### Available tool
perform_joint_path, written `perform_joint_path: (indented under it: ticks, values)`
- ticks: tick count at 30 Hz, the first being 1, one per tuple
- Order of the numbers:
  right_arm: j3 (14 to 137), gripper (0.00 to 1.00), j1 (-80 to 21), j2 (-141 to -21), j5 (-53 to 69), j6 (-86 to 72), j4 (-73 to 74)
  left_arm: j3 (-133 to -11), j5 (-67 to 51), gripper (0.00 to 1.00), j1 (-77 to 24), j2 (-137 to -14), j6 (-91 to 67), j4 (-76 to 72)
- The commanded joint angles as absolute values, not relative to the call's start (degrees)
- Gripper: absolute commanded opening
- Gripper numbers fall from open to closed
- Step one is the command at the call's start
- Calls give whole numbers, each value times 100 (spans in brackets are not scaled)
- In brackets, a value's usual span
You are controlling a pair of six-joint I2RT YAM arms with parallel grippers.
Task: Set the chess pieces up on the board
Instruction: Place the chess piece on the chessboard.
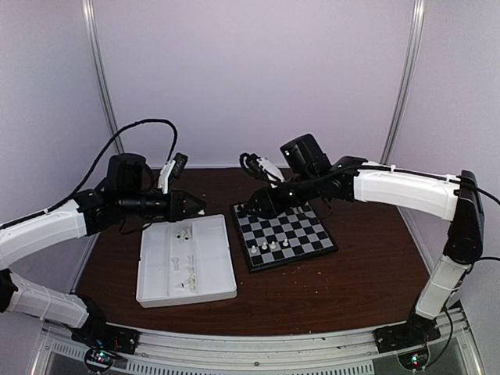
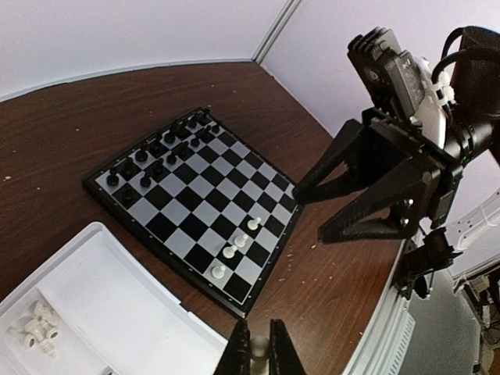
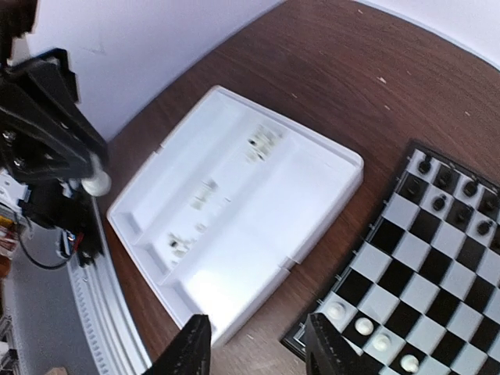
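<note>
Left end effector (image 2: 256, 353), by the far edge of the tray (image 3: 258, 234), is closed on one white piece (image 3: 96, 183), probably lifted for carrying to the board (image 2: 195, 187). Right end effector (image 3: 260, 344) moves part open and empty over the board's corner. Four white pieces (image 2: 234, 248) stand on it.

Top view: right gripper (image 1: 248, 209) covers far left corner of board (image 1: 312, 234). On board, white chess pieces (image 1: 274, 246) too tiny, kind unclear. In tray (image 1: 156, 269), small bits (image 1: 187, 280) just pale blobs.
Left wrist view: left gripper (image 2: 257, 353) cut off by bottom edge, only tips show. Same view: tray runs off left and bottom edges.
Right wrist view: board runs off right edge. In tray, small bits blurry. At left gripper tip, white piece (image 3: 96, 183), kind too small to tell.
</note>
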State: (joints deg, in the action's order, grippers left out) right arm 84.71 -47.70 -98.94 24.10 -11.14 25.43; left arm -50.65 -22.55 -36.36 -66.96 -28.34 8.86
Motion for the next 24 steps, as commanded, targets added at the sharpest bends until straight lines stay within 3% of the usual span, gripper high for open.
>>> perform_joint_path:
  ticks: [1, 9, 21, 24]
  values:
    - [8040, 45, -4898, -9768, 3381, -2124, 194, -4906, -2944, 0, -3604, -6751, -3310, -187]
    - [8283, 43, -5177, -10180, 3950, -2412, -540, -4548, -3356, 0, -3604, -6832, -4128, -1342]
    - [8359, 43, -5387, -10314, 4109, -2205, -324, -4512, -3454, 0, -3604, -6874, -4209, -1543]
    - [8333, 39, -5388, -10307, 4078, -2206, -349, -4509, -3486, 0, -3604, -6882, -4234, -1586]
